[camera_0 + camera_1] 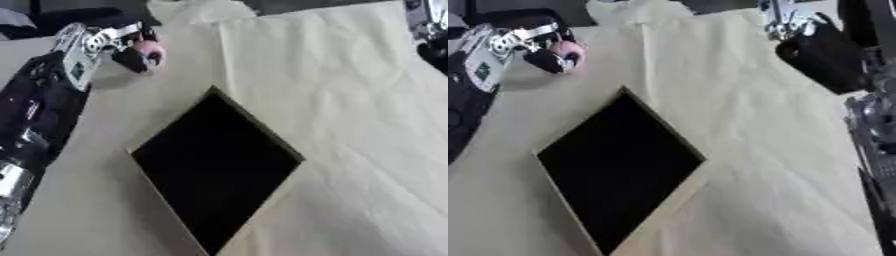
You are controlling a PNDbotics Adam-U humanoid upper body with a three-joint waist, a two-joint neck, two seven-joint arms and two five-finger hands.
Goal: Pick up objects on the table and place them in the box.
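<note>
My left hand [131, 47] reaches to the far left of the table, its fingers curled round a small pink round object [150, 51]. The open cardboard box [216, 167] sits in the middle, seen as a dark diamond with tan rims, below and to the right of that hand. The inside of the box is dark and shows nothing. My right hand [820, 52] hangs over the far right of the table, a dark shape with silver parts above it; its fingers are not distinct.
A cream cloth [350, 100] with soft folds covers the table right of the box. The same cloth [87, 210] lies left of the box. Dark shapes sit beyond the far edge.
</note>
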